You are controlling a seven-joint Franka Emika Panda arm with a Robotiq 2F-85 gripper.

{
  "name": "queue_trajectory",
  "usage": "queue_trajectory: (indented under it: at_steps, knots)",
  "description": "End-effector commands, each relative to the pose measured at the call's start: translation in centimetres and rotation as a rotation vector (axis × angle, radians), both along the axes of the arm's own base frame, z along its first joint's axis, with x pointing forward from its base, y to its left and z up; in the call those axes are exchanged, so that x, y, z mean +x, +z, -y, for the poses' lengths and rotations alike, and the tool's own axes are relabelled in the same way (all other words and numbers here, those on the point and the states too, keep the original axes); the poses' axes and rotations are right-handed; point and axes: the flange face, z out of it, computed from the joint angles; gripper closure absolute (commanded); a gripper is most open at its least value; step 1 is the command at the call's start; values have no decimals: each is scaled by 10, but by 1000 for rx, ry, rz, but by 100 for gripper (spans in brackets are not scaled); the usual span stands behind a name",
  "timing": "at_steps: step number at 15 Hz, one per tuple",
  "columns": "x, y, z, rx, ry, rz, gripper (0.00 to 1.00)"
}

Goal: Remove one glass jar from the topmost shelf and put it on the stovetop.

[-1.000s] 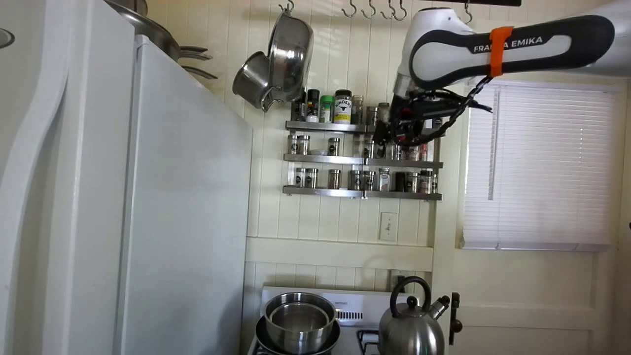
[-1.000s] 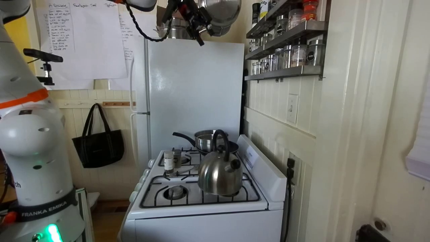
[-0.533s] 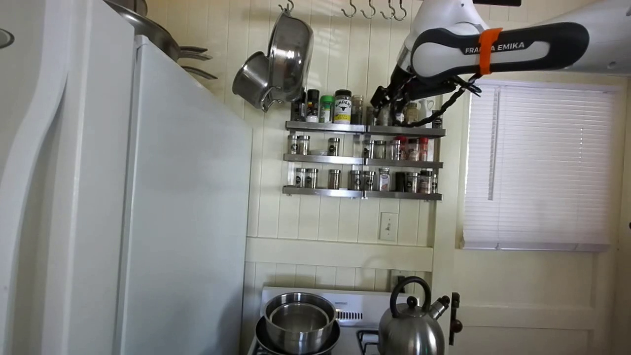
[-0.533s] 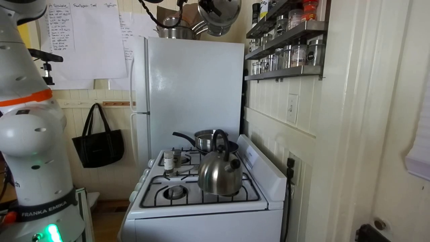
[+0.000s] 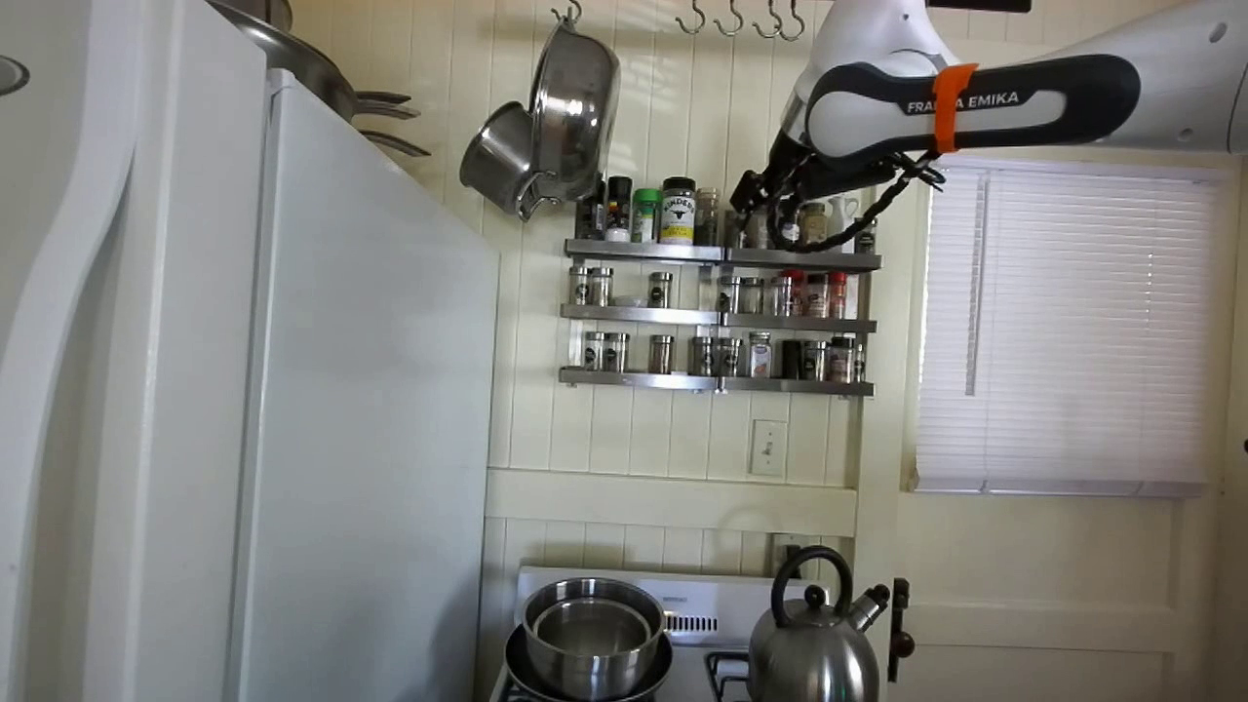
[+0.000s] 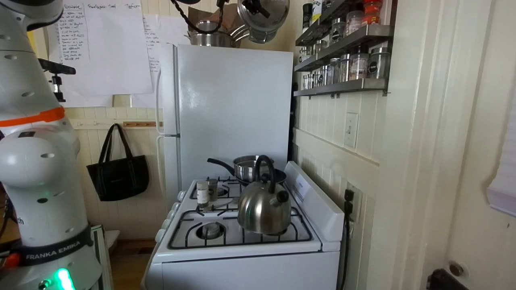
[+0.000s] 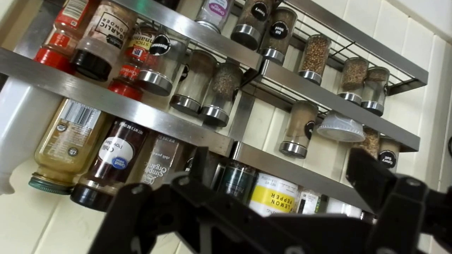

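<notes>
Glass jars (image 5: 707,219) are lined up on the topmost shelf (image 5: 643,251); the claw (image 7: 282,164) is held before that shelf, with the fingers (image 7: 369,178) spread well apart; whether any jar is touched cannot be told; in an exterior view, a pale jar (image 6: 202,194) and a dark jar (image 6: 213,189) are stood side by side on the left of the stovetop surface (image 6: 250,249); a kettle (image 6: 262,209) is placed to their right, a pot (image 6: 244,172) farther off.

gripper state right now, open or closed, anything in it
Gripper: open, spread wide in the wrist view, holding nothing.
</notes>
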Motion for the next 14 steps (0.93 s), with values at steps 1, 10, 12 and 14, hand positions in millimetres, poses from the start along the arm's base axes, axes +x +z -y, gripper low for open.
queue_trajectory:
  at_steps: [1, 10, 12, 14]
  knots:
    - [25, 10, 14, -40, -18, 49, 0]
    - [79, 14, 24, -70, -84, 261, 0]
    - [85, 13, 26, -52, -106, 288, 0]
    - [92, 13, 28, -36, -129, 326, 0]
